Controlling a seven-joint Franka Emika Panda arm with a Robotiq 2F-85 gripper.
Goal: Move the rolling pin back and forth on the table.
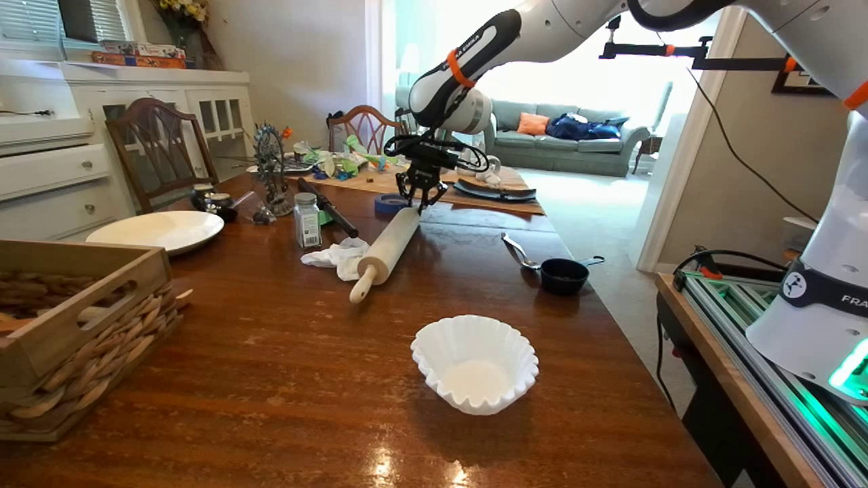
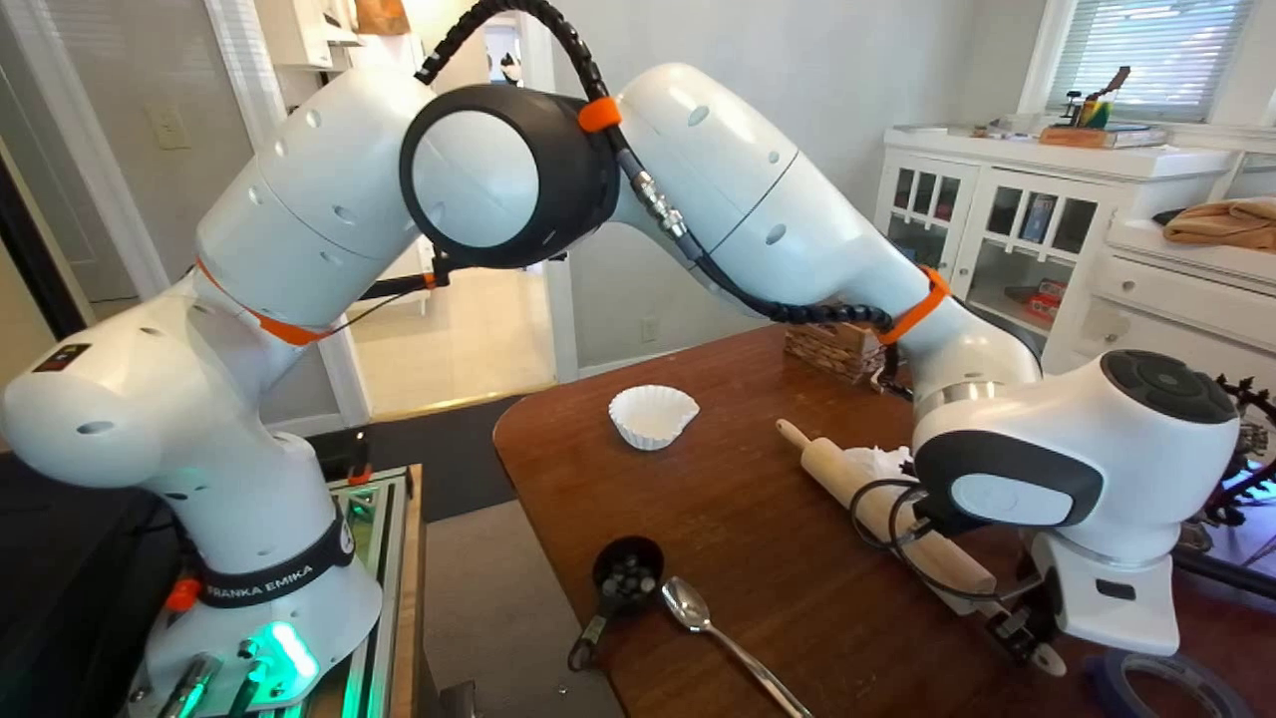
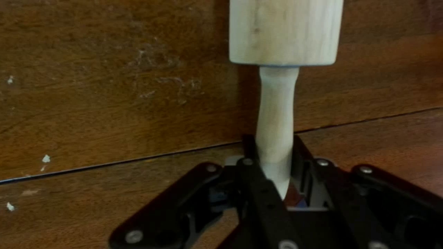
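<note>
Your gripper (image 3: 274,148) clasps rolling pin (image 3: 283,45) by handle (image 3: 276,110), lower centre of wrist view; it lies on table (image 3: 114,103), long axis running up to top edge. Likely next: you sweep left-right, square to axis.

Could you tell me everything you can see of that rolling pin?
The rolling pin looks like pale, smooth, faintly grained wood: a thick, straight barrel between two slimmer handles. It seems to lie flat on the brown table, beside a crumpled white cloth or tissue; whether they touch, I can't tell. The robot's pincer is closed around one handle; the opposite handle is free.
</note>
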